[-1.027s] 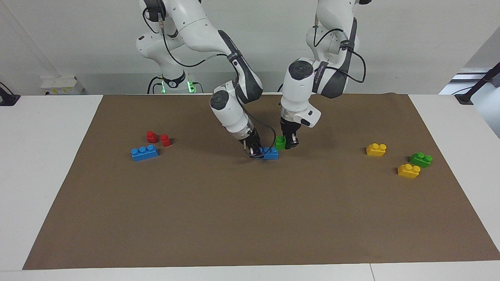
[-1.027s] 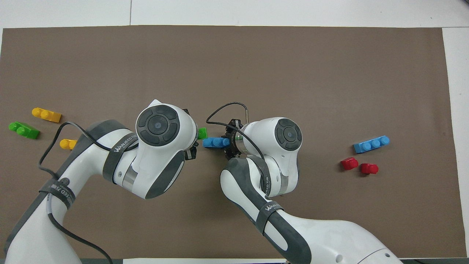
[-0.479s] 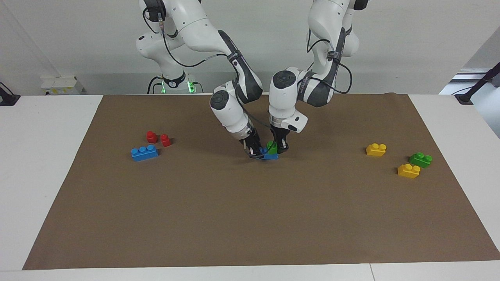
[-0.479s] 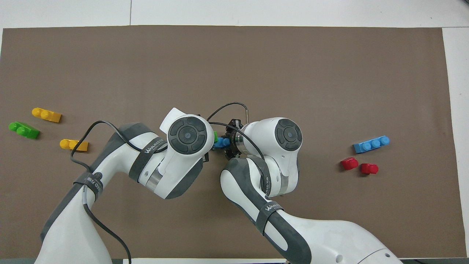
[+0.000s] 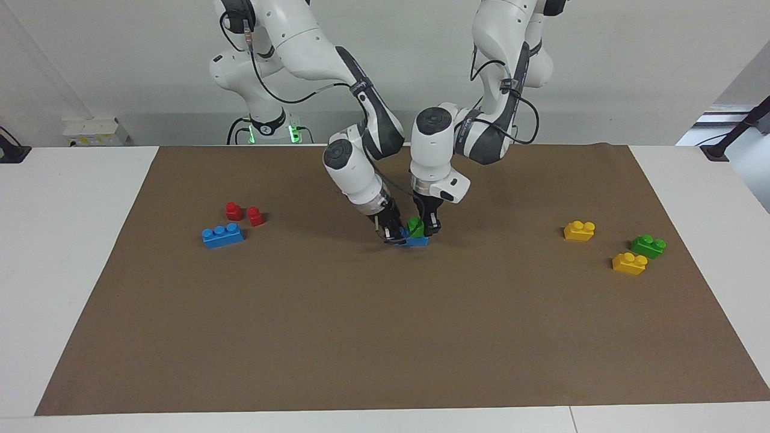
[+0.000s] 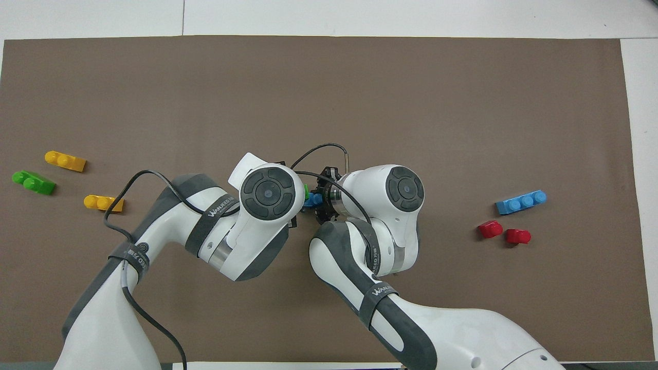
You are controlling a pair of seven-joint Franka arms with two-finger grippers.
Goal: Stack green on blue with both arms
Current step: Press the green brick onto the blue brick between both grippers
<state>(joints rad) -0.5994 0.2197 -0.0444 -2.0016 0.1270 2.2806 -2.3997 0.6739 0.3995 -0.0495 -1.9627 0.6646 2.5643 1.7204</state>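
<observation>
A green brick sits on top of a blue brick that rests on the brown mat at mid table. My left gripper comes down from above and is shut on the green brick. My right gripper is tilted and shut on the blue brick's end toward the right arm's end of the table. In the overhead view only slivers of the green brick and the blue brick show between the two wrists. The left gripper's fingers are hidden there.
A second blue brick and two red blocks lie toward the right arm's end. Two yellow bricks and a second green brick lie toward the left arm's end.
My left gripper has carried the green brick sideways toward the right arm's end and down onto the blue brick. The right gripper and the blue brick have stayed in place.
</observation>
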